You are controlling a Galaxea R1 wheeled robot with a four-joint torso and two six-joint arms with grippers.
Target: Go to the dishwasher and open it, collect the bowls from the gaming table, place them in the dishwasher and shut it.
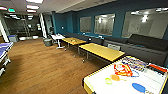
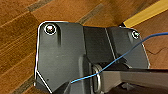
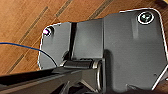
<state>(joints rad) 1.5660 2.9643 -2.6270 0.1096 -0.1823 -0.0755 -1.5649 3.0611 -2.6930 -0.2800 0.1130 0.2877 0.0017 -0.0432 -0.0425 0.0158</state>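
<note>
Bowls, small plastic ones in lime green [image 1: 108, 81], orange [image 1: 115, 77] and blue [image 1: 138, 87], sit lower right on the glossy white, yellow-edged gaming table [image 1: 97, 82]. Clutter beside them risks snagging a pickup. Finger state: cannot tell.

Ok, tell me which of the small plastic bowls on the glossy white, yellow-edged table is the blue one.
The blue bowl is the one nearest the camera on the white table; the lime green bowl and orange bowl lie farther in.
</note>
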